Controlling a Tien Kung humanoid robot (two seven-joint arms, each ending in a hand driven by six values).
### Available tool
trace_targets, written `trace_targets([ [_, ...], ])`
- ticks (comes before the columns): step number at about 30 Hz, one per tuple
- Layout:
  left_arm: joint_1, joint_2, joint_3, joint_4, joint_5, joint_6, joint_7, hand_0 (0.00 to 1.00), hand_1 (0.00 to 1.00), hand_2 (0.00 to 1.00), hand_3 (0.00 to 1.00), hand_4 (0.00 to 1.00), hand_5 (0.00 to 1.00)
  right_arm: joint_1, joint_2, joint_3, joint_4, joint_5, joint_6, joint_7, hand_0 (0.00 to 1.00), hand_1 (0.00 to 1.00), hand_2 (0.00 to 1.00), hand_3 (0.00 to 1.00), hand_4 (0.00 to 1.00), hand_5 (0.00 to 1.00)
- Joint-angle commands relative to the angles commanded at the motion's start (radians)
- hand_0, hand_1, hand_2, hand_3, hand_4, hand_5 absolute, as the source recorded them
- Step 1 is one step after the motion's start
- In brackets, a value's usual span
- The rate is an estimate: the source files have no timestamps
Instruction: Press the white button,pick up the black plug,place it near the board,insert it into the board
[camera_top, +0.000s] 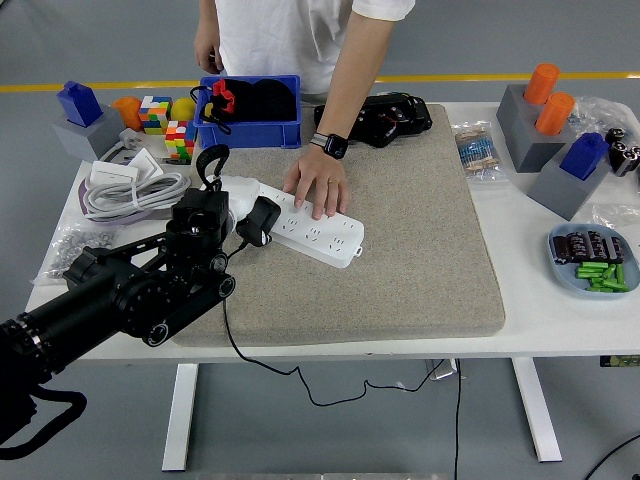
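While a person's hand (318, 187) lies flat on the middle of the white power strip (300, 224), the robot's left hand (210, 205) sits at the strip's left end. That left hand comes in on a black arm from the lower left corner, and a black loop curls up above it like a hook. Whether its fingers are closed on anything cannot be told from this angle, since the wrist housing hides them.

The black plug (257, 221) rests against the left part of the power strip, just right of the robot's hand, tilted a little. Its black cable (262, 360) runs down across the grey mat (400, 250), over the table's near edge and hangs below. The power strip lies slantwise on the mat, its left end higher in the picture than its right end.

The person stands at the far side of the table (540, 320) with a dark watch (334, 146) on the wrist of the arm that reaches the strip. Behind the strip stands a blue bin (248, 128) holding black and red things. A coil of white cable (125, 190) lies left of the mat, and colourful puzzle cubes (165, 122) stand near the bin. On the right, a small blue tray (590, 258) holds green and dark pieces.
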Motion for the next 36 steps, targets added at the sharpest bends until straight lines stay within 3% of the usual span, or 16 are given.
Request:
trace_targets([
  [18,-0.003,0.005,0.008,-0.023,-0.030,-0.017,0.000,0.127,0.249,0.284,0.560,0.531,0.002,0.000,-0.001,-0.010,0.001,0.004,-0.001,0.001,0.644,0.582,0.614,0.551,0.638,0.311],
  [29,-0.016,-0.002,0.007,-0.002,-0.035,-0.035,0.000,0.126,0.249,0.283,0.562,0.536,0.002,-0.003,-0.002,-0.013,0.000,0.004,-0.001,0.000,0.644,0.583,0.614,0.550,0.638,0.311],
  [35,-0.017,0.000,0.001,-0.003,-0.036,-0.020,0.000,0.135,0.259,0.287,0.574,0.552,0.002,-0.005,-0.002,-0.013,0.000,0.005,-0.001,0.001,0.644,0.583,0.614,0.550,0.637,0.310],
  [36,-0.017,0.001,0.000,-0.005,-0.037,-0.017,0.000,0.194,0.391,0.379,0.616,0.737,0.099,-0.005,-0.002,-0.012,0.000,0.005,-0.001,0.001,0.642,0.583,0.615,0.550,0.637,0.310],
])
